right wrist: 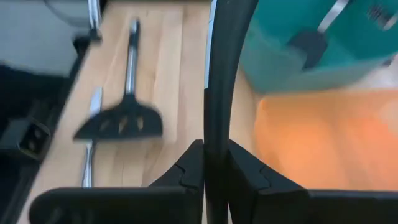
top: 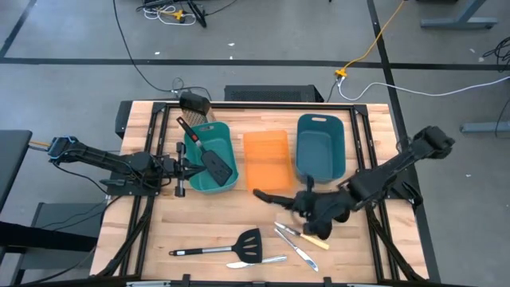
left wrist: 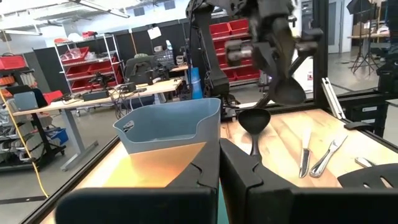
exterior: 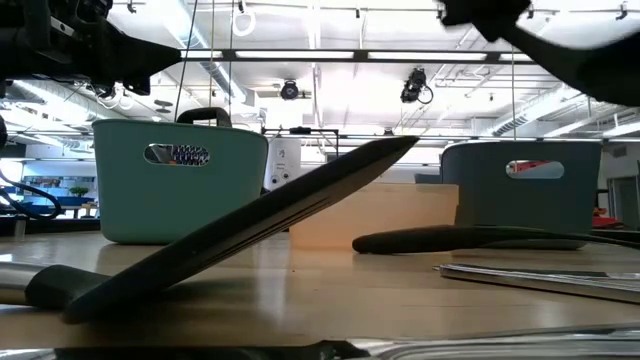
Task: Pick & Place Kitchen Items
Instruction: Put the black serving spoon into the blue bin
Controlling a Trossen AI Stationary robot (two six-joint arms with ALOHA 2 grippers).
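Observation:
My right gripper (top: 309, 209) is over the table's middle, near the front, and is shut on a black ladle (left wrist: 289, 90). A second black ladle (top: 271, 196) lies flat on the table beside it and also shows in the low view (exterior: 470, 238). One black slotted spatula (top: 231, 247) lies near the front edge. Another spatula (top: 213, 162) lies in the teal bin (top: 227, 131), its handle leaning on the far-left rim. Two silver knives (top: 296, 247) (top: 259, 261) and a yellow-handled knife (top: 316, 238) lie at the front. My left gripper (top: 190, 167) is shut and empty beside the teal bin. My right gripper pinches the ladle's handle (right wrist: 216, 134) between its two fingers, which lie across it. The fingers come slanting down from the table's right. The ladle's bowl (left wrist: 289, 92) hangs below the gripper, clear of the table, and the handle rises past the fingers.
An orange bin (top: 265, 158) and a blue bin (top: 320, 143) stand right of the teal bin, along the far half. A dark device (top: 195, 104) sits at the far edge. Bare wood (top: 159, 231) lies at the front left.

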